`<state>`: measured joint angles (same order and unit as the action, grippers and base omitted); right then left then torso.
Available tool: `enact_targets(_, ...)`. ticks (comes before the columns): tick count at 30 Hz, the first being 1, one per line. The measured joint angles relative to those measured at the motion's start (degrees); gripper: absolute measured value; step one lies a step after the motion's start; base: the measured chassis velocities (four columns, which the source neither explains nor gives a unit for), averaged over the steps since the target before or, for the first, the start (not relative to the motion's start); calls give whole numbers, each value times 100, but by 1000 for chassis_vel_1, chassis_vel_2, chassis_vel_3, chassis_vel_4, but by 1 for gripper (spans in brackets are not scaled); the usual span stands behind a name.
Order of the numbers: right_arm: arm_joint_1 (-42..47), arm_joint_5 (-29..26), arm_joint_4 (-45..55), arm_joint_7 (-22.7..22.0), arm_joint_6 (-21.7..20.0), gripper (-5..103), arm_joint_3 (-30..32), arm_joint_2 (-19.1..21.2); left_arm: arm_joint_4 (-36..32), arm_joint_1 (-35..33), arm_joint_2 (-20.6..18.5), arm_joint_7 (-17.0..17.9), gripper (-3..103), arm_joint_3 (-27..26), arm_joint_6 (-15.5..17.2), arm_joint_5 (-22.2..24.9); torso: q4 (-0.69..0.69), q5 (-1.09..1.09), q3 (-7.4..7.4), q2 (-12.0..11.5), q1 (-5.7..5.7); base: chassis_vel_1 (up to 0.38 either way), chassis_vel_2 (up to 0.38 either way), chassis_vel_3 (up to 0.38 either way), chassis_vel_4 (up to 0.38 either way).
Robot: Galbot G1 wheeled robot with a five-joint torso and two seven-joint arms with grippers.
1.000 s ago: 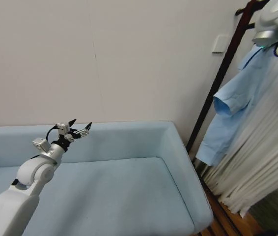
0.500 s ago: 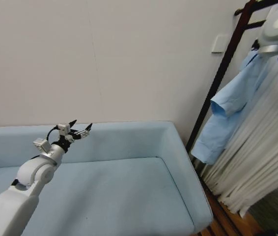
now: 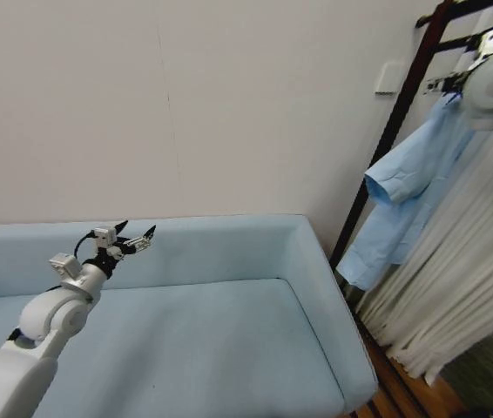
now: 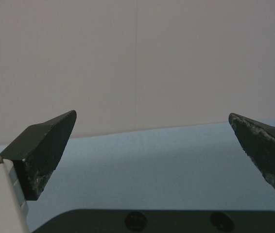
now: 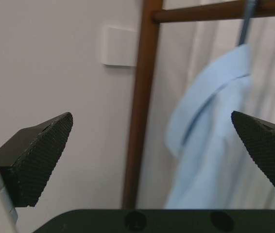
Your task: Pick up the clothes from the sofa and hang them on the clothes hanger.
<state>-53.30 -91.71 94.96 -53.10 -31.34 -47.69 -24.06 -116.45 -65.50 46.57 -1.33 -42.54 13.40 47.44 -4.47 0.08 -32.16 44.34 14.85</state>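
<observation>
- Left gripper [image 3: 138,230], low left of the frame over the sofa [image 3: 229,348], has drifted slightly left; its fingers stand apart, holding nothing.
- Blue shirt [image 3: 401,205] now hangs free from the clothes hanger [image 3: 384,150], right of frame.
- Right gripper [image 5: 152,119], upper right, has backed off the shirt, jaws apart; hanging judged complete.

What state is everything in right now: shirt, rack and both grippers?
Shirt: hanging on the rack, held by neither gripper.
Rack: upright, carrying the shirt.
Left gripper: jaws open, holding nothing, above the sofa.
Right gripper: jaws open, holding nothing, up beside the rack's top.
</observation>
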Motion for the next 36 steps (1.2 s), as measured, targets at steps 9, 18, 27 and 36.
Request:
enact_targets(9,1525,61,977,1575,957,100,1030,218,-284,-971,182,9,100,-752,-161,-3,4,0,0,0,0,0,0,0,0)
enact_targets(18,3108,629,1666,2738,1981,100,1704,851,-408,-1436,704,-66,100,-485,-740,-542,-4,6,-1,-1,1,-3,-11,-5,-5)
enact_targets(27,6551,2384,1923,3155,3296,100,3079,615,-746,-2057,1508,-67,100,-585,-1056,-1061,-2,-7,0,-1,1,0,0,0,0)
enact_targets(36,9090,3974,2000,3371,3810,100,4043,-241,-1012,-3116,2490,-397,100,-1032,-1794,-1531,3,4,-1,-1,1,0,0,0,0)
